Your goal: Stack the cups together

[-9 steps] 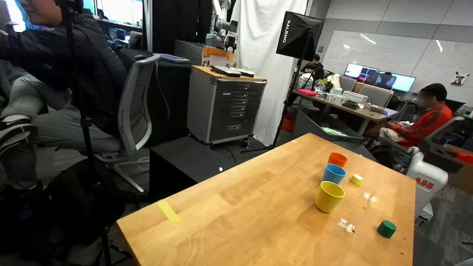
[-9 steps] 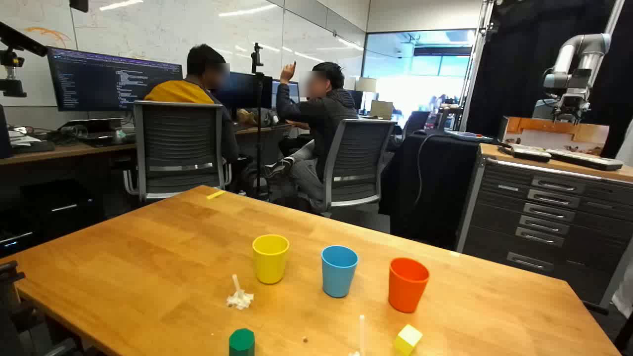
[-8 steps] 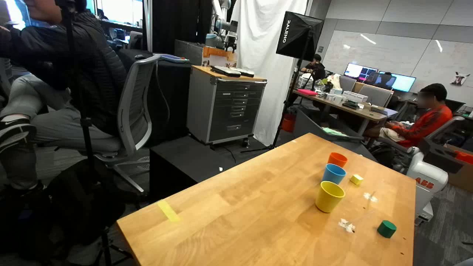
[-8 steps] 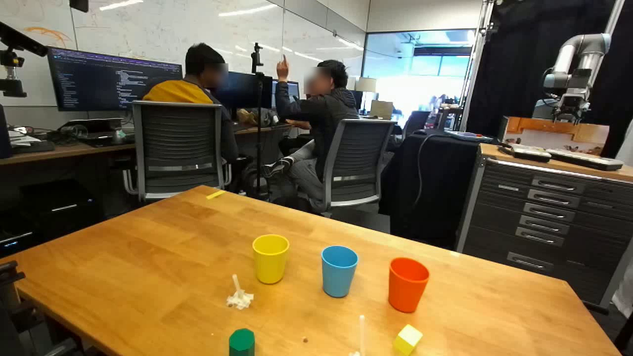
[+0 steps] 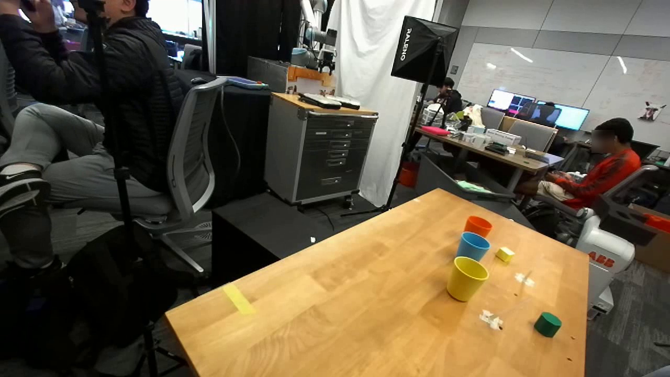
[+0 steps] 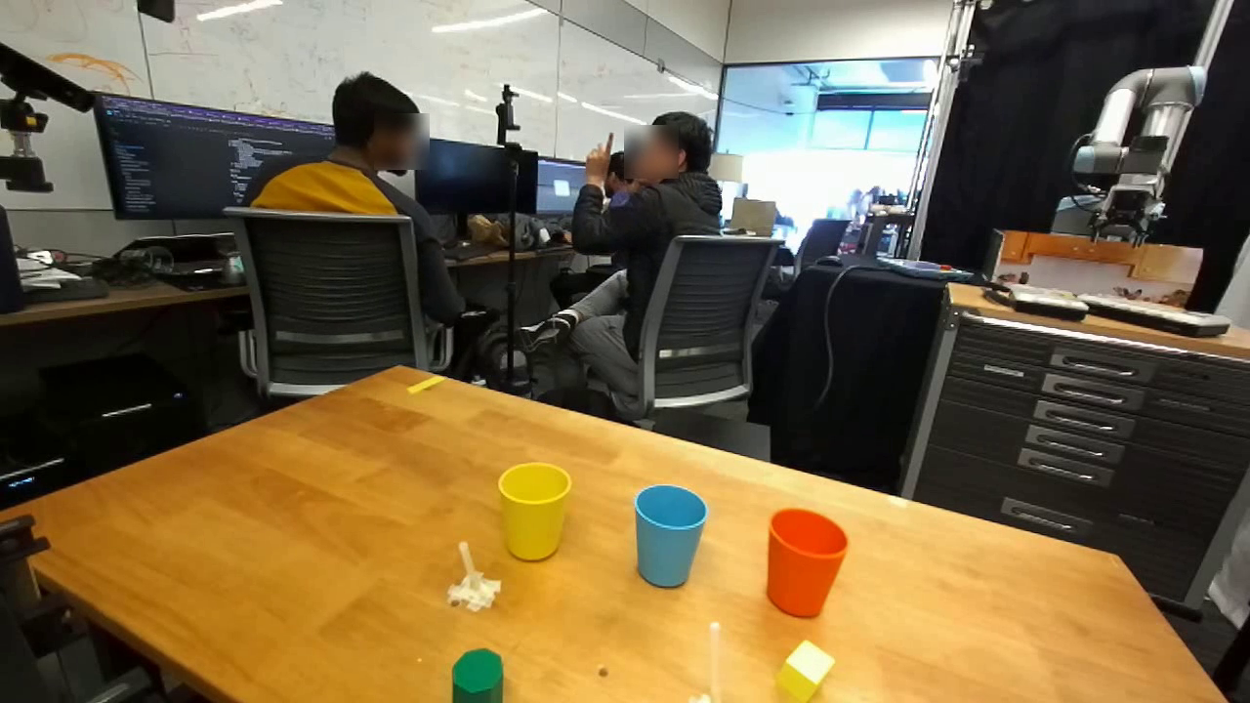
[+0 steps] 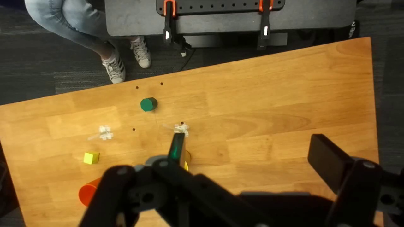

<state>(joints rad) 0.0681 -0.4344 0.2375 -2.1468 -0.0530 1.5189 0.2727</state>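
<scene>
Yellow tapered plastic cup (image 6: 534, 517), blue tapered plastic cup (image 6: 669, 542) and orange-red tapered plastic cup (image 6: 804, 571) stand apart on the rectangular wooden table (image 6: 322, 488), mouths up, for nesting, I judge. Black two-fingered gripper (image 7: 252, 152): spread wide, empty, probably to straddle one.

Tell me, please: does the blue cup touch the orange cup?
Apart: in an exterior view, a strip of table shows between the blue cup and the orange cup.
</scene>
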